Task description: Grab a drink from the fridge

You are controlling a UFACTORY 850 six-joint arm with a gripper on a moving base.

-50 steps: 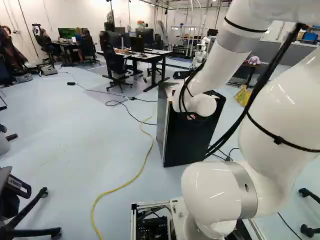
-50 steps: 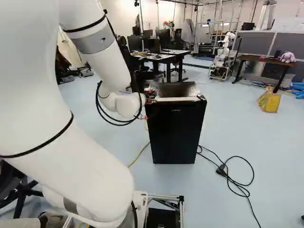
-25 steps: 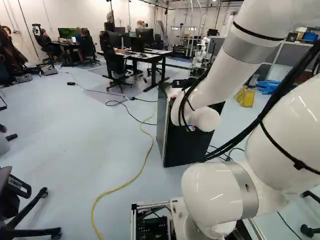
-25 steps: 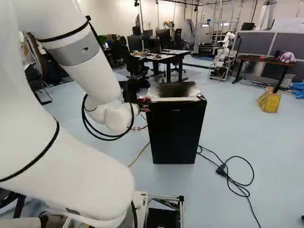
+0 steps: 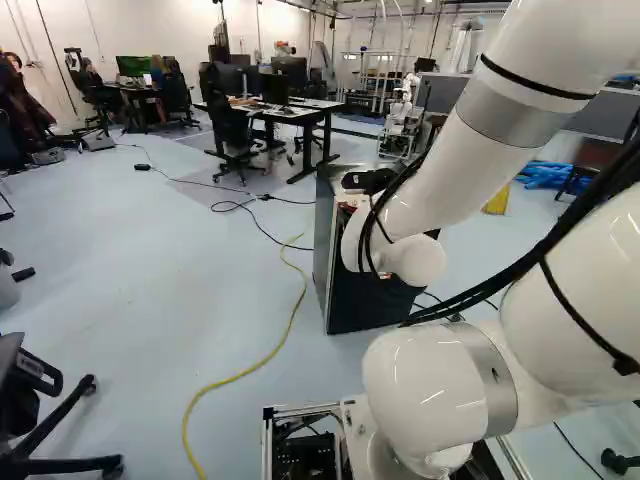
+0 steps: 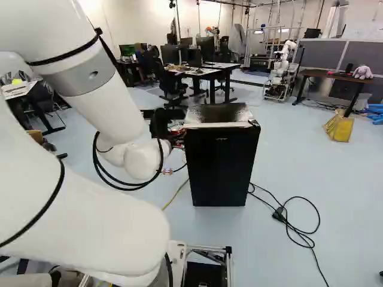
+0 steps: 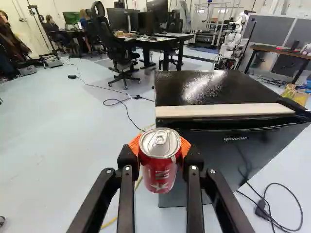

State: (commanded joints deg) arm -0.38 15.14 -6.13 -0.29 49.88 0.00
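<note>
Firstly, one pale blue-grey floor (image 6: 287, 158), with a yellow cable (image 5: 240, 372) near, left of the fridge. Far: white-topped desk (image 5: 300, 112), black office chair (image 5: 228, 125), grey partition panels (image 6: 323, 52), another robot, white (image 6: 280, 75). Far right of the right base view: crumpled yellow bag (image 6: 340, 128). Item: black compact fridge (image 6: 221, 167), glossy top, pale strip (image 7: 223, 110) along its front edge, light lettering on its front. Item: red metal drink can (image 7: 160, 174), white print and star, silver lid, ring tab; upright or nearly so, clamped between both orange pads of the black two-fingered gripper (image 6: 160, 122), near the fridge's left side.
</note>
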